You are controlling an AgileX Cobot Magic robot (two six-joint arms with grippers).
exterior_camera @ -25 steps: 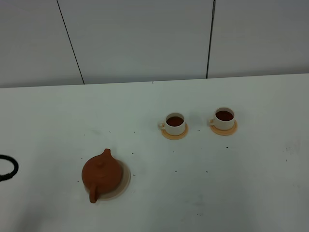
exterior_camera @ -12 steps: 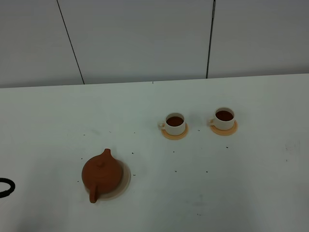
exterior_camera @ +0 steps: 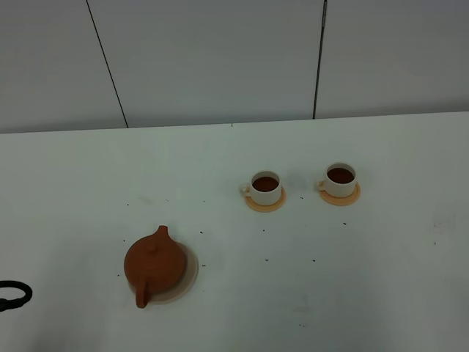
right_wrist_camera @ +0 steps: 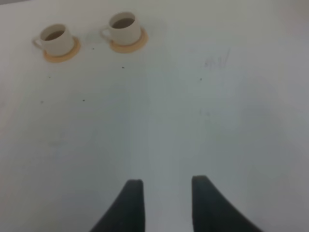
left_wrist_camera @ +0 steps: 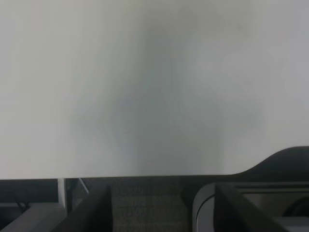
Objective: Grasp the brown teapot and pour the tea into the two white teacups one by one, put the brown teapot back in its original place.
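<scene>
The brown teapot (exterior_camera: pixel 154 265) stands on the pale beige coaster (exterior_camera: pixel 190 271) at the front left of the white table, spout pointing away. The two white teacups (exterior_camera: pixel 265 188) (exterior_camera: pixel 340 180) stand on orange saucers at mid-right, each holding dark tea. They also show in the right wrist view (right_wrist_camera: pixel 55 39) (right_wrist_camera: pixel 123 28), far ahead of my right gripper (right_wrist_camera: pixel 166 186), which is open and empty over bare table. My left gripper (left_wrist_camera: pixel 161 193) shows only as two blurred dark fingers set apart, empty, by the table's edge. Neither gripper is near the teapot.
A black curved piece (exterior_camera: pixel 15 295) of the left arm shows at the left edge of the table. Small dark specks (exterior_camera: pixel 266 259) dot the white table (exterior_camera: pixel 381 279). A grey panelled wall (exterior_camera: pixel 220 59) runs behind it.
The black curved piece at the left edge has slid down toward the table's front. The teapot and cups have not moved.
</scene>
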